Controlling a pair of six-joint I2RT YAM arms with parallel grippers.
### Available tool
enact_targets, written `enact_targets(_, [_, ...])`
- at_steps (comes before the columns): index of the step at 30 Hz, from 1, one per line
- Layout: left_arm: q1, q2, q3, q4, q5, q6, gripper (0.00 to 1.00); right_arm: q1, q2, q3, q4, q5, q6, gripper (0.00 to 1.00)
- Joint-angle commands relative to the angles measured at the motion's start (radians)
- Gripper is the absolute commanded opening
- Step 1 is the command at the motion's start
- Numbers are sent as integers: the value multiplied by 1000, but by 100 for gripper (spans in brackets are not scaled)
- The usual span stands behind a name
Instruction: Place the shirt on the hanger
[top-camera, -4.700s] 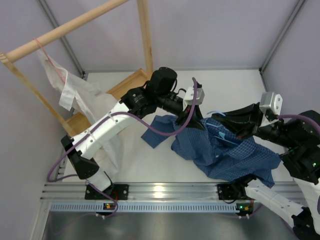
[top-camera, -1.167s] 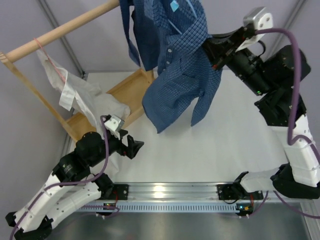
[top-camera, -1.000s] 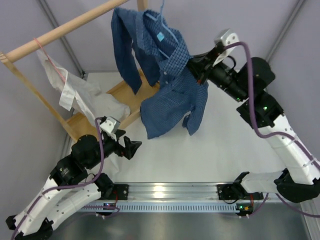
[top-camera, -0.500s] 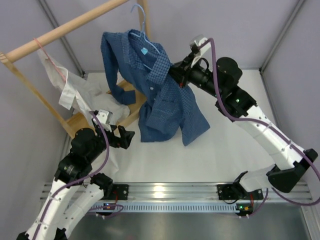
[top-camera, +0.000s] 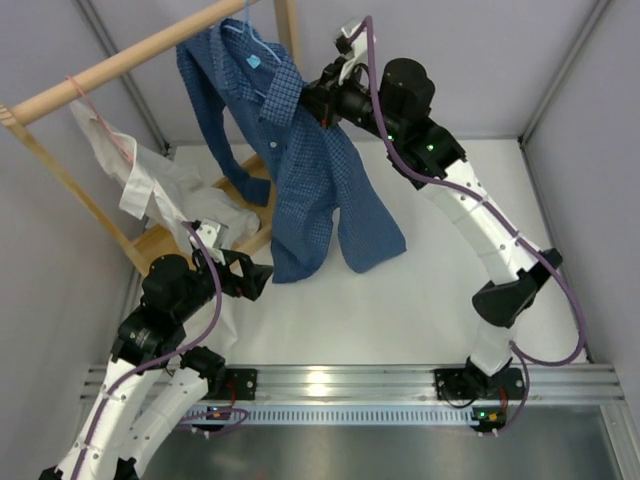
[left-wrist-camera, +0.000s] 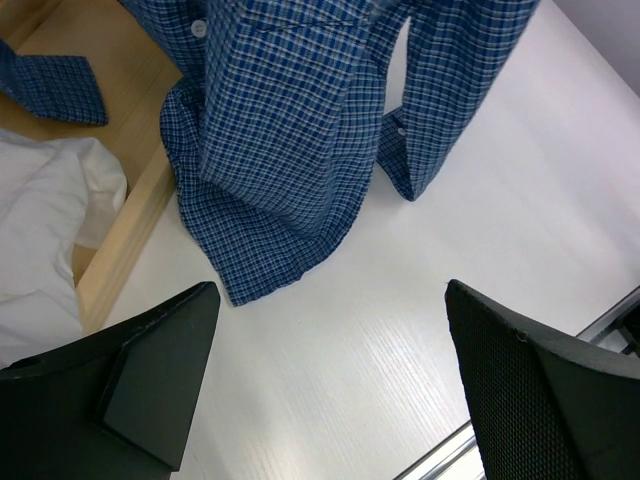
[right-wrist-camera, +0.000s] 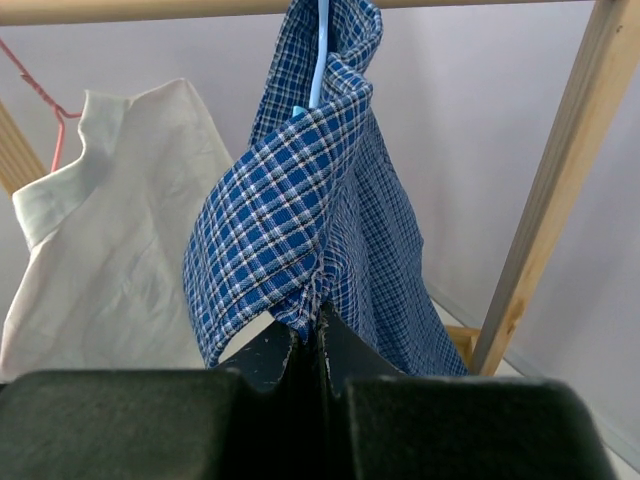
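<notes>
I am holding the shirt (top-camera: 300, 170) up under the wooden rail (top-camera: 120, 62). The right gripper (right-wrist-camera: 318, 345) has its fingers pinched together on the shoulder just beside the collar. The shirt's tail is reaching down to the surface (top-camera: 460, 300) far below the rail, so I judge a sideways pull is risking dragging the cloth off its shoulders. The hanger (right-wrist-camera: 319, 60) is running up inside the collar towards the rail. I cannot tell whether its hook is seated, and letting go early could be dropping everything.

Below the rail's right end the surface is offering open room. The upright post (right-wrist-camera: 560, 170) is standing close at that end, and the white garment (top-camera: 170, 190) is hanging near the rail's left end. The left gripper (left-wrist-camera: 330, 390) is hovering low beneath the rail, fingers wide apart, touching nothing.
</notes>
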Motion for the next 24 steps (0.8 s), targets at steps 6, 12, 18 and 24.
enact_targets(6, [7, -12, -4, 73, 76, 11, 98, -60, 209, 297, 11, -71, 26, 0])
enact_targets(12, [18, -35, -10, 92, 119, 8, 98, -93, 323, 343, 5, -59, 21, 0])
enact_targets(18, [34, -30, -10, 95, 145, 11, 98, -101, 317, 295, -15, -74, 0, 0])
enact_targets(24, [88, 19, -2, 113, 189, -15, 98, -116, 162, 124, -6, -94, -22, 91])
